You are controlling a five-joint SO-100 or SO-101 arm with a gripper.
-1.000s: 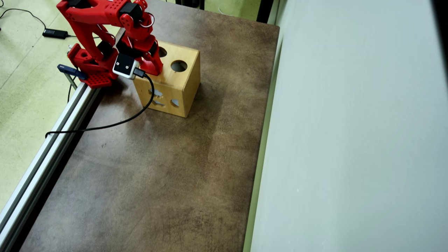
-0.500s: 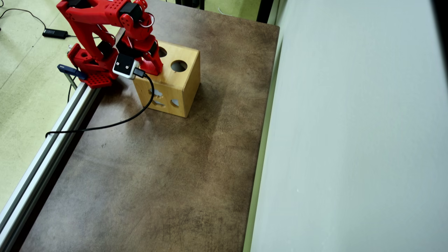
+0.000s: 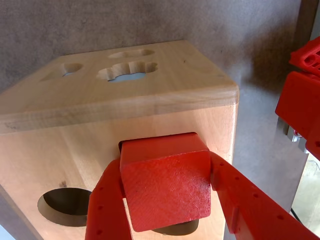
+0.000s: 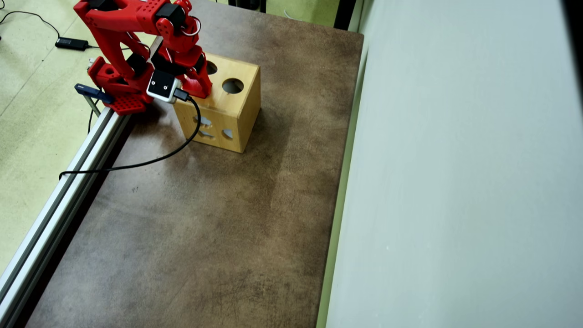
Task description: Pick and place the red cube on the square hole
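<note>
jaws: clamped on red cube (image 3: 165,182) | cube: over square hole (image 3: 121,145) | change: none since earlier

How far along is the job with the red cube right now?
Done: the red cube is picked up, clamped in the tool and carried to the wooden box. In hand: its far end sits at the dark square hole. Left: pushing it through and letting go.

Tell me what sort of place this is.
Probably a hobby or lab workbench: a red plastic robot arm clamped at the edge of a brown table, a light wooden shape-sorter box, and a power adapter on the floor.
</note>
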